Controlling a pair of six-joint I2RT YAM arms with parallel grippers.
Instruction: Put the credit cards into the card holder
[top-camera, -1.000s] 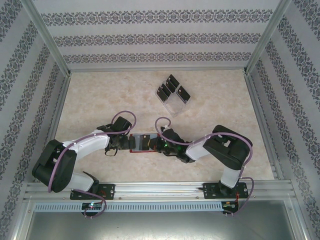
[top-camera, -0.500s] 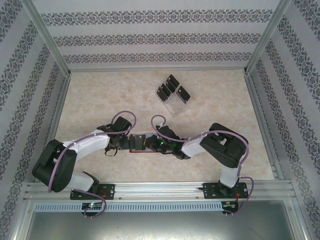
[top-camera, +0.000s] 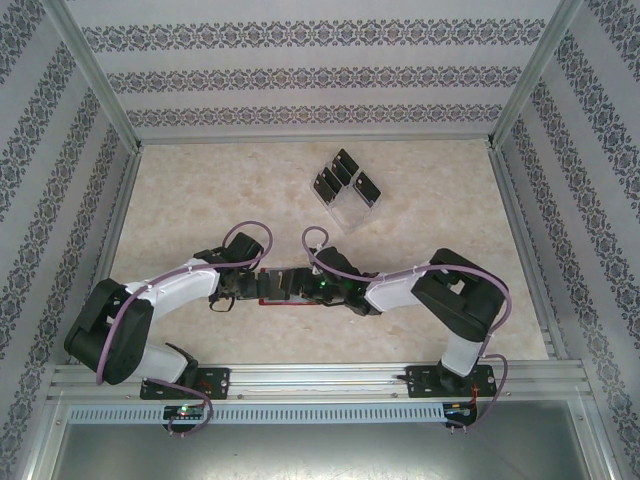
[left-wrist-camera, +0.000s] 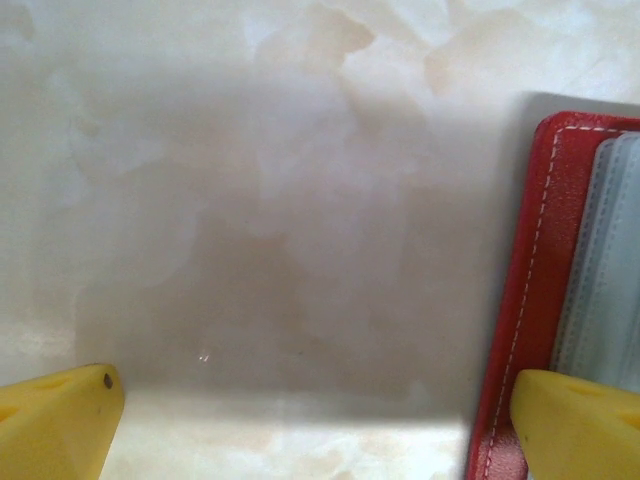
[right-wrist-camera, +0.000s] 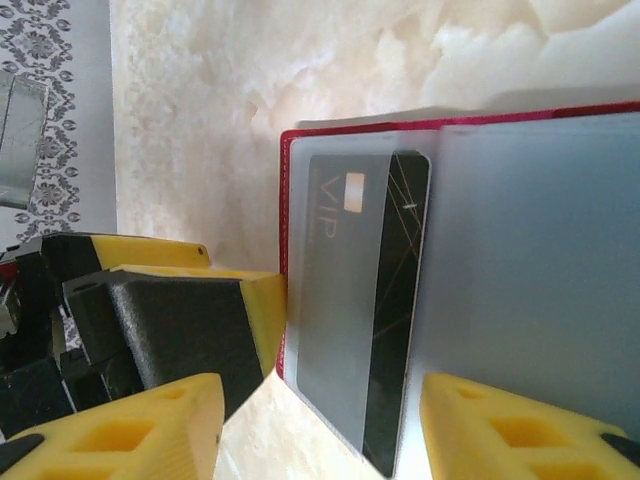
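Observation:
The red card holder (top-camera: 285, 291) lies open on the table between the two grippers, grey-blue inside up (right-wrist-camera: 530, 250). One black credit card (right-wrist-camera: 385, 300) marked VIP sits in its left pocket, partly under the translucent sleeve. My right gripper (right-wrist-camera: 320, 430) hovers low over that card, open, with a yellow finger on either side and neither touching it. My left gripper (left-wrist-camera: 315, 430) is open too; its right finger (left-wrist-camera: 575, 425) rests on the holder's red left edge (left-wrist-camera: 530, 300), and that finger (right-wrist-camera: 190, 310) also shows in the right wrist view. More black credit cards (top-camera: 345, 170) stand in a rack at the back.
The clear plastic rack (top-camera: 345, 205) stands behind the holder, towards the back of the marble-patterned table (top-camera: 200, 200). Patterned walls and aluminium posts close in three sides. Both arms (top-camera: 170, 290) reach inwards across the front of the table.
My right gripper has opened and let go of the card, which now lies in the pocket. The right arm's elbow has shifted a little. The left arm has stayed put.

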